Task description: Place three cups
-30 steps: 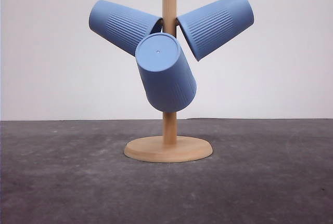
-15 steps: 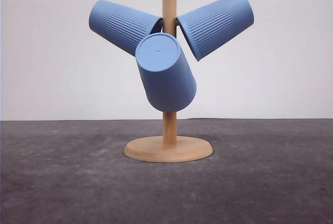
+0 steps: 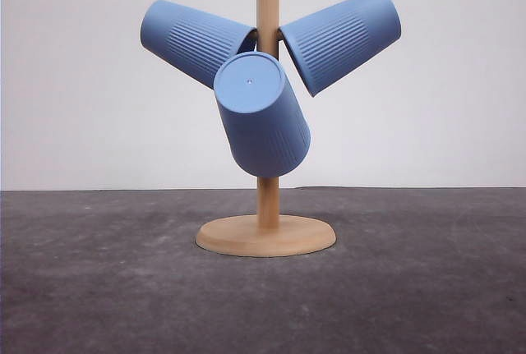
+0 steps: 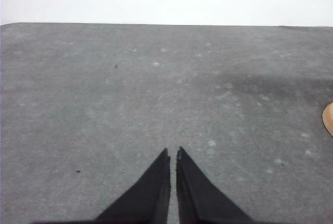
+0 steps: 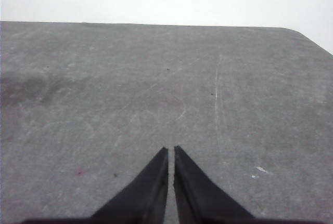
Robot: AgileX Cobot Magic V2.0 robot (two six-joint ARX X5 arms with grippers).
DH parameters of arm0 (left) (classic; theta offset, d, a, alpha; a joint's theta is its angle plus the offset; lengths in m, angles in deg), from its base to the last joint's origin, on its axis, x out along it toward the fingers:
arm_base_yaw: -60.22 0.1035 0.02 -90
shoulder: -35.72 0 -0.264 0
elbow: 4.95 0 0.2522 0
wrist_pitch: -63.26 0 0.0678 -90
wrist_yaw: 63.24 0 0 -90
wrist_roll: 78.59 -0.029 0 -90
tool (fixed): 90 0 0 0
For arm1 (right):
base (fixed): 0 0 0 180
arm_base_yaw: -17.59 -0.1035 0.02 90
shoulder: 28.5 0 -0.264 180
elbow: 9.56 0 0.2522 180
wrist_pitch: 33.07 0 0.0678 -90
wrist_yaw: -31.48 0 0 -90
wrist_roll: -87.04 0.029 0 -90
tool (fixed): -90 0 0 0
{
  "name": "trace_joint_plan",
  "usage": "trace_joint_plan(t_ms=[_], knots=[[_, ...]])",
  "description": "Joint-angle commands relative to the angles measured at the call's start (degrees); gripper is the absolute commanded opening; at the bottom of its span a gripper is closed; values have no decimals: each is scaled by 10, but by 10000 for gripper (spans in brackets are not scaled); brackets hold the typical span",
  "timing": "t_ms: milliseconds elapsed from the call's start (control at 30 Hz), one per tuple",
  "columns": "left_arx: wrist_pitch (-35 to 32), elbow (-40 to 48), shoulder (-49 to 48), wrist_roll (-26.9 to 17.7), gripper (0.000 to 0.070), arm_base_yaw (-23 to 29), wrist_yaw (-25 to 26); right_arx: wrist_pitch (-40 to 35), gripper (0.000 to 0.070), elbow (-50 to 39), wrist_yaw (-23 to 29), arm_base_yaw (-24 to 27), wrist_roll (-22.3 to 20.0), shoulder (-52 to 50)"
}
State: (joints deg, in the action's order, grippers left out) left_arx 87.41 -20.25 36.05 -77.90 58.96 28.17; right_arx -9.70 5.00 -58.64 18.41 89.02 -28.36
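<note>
left gripper [image 4: 173,151], black tapered fingers [image 4: 156,187] drawn together with a thin slit between the tips, holding nothing, over the dark grey speckled tabletop [image 4: 130,94]. in the left wrist view a sliver of the round light wooden base [image 4: 329,119] sits at the frame edge, well apart from the fingers.

right gripper [image 5: 170,150], same black fingers [image 5: 148,190], tips almost touching, nothing between them, above bare grey tabletop with faint pale scratches [image 5: 216,94] and a small white fleck [image 5: 261,170].

front view: tall light wooden stand with upright pole [image 3: 267,198] on the round base, standing on the table near centre. three light-blue ribbed tapered cups hang on it, mouths toward the pole, flat bases outward. left light-blue cup [image 3: 193,40] tilts up and to the left, right light-blue cup [image 3: 341,40] tilts up and to the right, both at the same height with rims at the pole. front light-blue cup [image 3: 261,116] sits lower, flat base facing the camera and tilted up, covering part of the pole. pegs hidden by the cups. plain white wall [image 3: 444,108] behind.
</note>
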Motion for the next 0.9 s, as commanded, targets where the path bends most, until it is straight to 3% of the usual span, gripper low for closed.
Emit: trace_joint_plan(t_ms=[0,867], knots=[[3,8,0,0,0,0,-2,-6,19,-1,2,1,7,1],[3,8,-1,0,0,0,-2,-6,19,-1,2,1,7,1]])
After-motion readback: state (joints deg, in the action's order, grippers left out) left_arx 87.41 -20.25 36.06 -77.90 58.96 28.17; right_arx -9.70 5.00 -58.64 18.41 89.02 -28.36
